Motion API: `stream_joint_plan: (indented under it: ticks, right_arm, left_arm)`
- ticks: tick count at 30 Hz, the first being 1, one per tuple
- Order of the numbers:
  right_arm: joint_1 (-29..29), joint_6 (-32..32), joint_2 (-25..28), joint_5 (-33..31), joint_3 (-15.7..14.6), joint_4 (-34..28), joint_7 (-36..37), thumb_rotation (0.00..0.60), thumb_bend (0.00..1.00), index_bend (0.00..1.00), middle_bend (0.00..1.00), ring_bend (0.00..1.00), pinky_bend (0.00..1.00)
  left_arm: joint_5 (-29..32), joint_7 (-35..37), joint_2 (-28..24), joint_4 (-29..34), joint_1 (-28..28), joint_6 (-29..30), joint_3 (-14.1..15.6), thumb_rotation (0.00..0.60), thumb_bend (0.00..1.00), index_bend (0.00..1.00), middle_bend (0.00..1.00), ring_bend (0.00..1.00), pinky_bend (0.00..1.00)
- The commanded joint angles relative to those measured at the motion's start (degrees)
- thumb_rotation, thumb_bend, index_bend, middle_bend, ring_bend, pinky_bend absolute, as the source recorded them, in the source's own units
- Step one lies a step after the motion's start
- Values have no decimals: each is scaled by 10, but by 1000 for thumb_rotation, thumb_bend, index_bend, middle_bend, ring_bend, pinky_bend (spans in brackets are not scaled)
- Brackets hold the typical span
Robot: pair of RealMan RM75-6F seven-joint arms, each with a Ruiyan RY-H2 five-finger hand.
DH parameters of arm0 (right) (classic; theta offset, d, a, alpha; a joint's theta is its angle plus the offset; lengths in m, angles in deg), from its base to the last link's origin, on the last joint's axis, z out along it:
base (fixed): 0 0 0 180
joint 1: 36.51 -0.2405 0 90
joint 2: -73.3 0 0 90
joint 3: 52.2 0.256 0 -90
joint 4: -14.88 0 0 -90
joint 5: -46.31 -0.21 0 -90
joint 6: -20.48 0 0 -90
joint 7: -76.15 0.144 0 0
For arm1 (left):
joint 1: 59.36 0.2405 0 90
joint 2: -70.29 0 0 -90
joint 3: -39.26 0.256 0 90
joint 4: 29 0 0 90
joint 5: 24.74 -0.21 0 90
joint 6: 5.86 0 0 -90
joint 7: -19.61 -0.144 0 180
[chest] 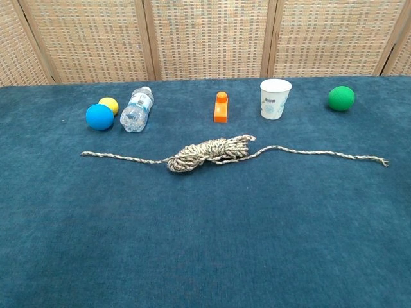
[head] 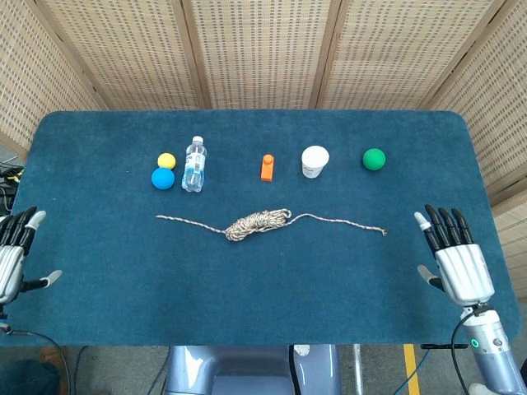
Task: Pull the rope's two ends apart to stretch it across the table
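Bottle (head: 193,164) and cup (head: 314,160) labels unreadable; rope (head: 258,223) lies bunched mid-worktop (head: 263,288), while left hand (head: 10,262) and right hand (head: 463,271) spread empty fingers (head: 445,226) at opposite edges.

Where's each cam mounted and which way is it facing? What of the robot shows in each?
Head view: high above the near table edge, looking steeply down at the whole table; left hand and right hand show at the bottom corners, fingers spread, holding nothing.
Chest view: chest height, well above the table, tilted down, facing across toward the wicker screens; no part of the robot shows.
Shared: rope, water bottle, paper cup, green ball.
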Motion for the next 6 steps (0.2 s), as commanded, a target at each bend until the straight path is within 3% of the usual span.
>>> stream_joint_plan:
  ticks: [1,6]
  right_arm:
    - [15,-13,3,8,-5,-8,7,600,0,0,0,0,0]
    - [37,-32,-5,24,-8,-4,-1,600,0,0,0,0,0]
  left_arm:
    - [-5,3,-2,6,12,8,3,600,0,0,0,0,0]
    - [-22,-4,-10,24,28,22,4,600,0,0,0,0,0]
